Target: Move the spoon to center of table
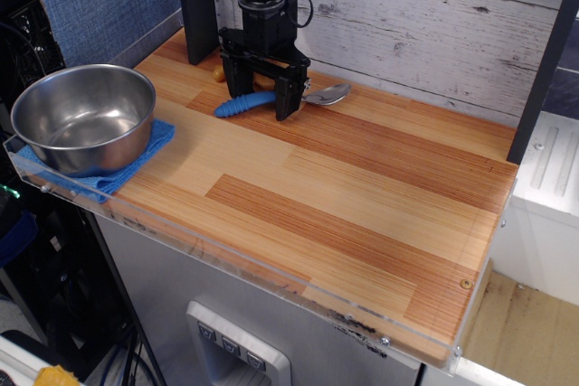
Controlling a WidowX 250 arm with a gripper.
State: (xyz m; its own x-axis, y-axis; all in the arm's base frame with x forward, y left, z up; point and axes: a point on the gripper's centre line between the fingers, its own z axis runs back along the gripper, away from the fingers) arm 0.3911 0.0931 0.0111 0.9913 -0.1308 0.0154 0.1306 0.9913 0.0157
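**Straddling the spoon near the back wall**

Hovering low over the table (362, 196), the black gripper (264, 97) has its two fingers spread apart, one on each side of the spoon (271, 99), right around where the blue handle meets the metal part. Can't really tell if the fingers are touching it, but the jaws look open, not clamped. The spoon sits at the back of the wooden top, close to the whitewashed plank wall (434, 15), blue handle pointing left and shiny bowl end sticking out to the right. A little tan thing (218, 71) peeks out behind the gripper. Well off to the left, a steel bowl (83, 117) sits on a blue cloth (149, 146) at the table's edge.
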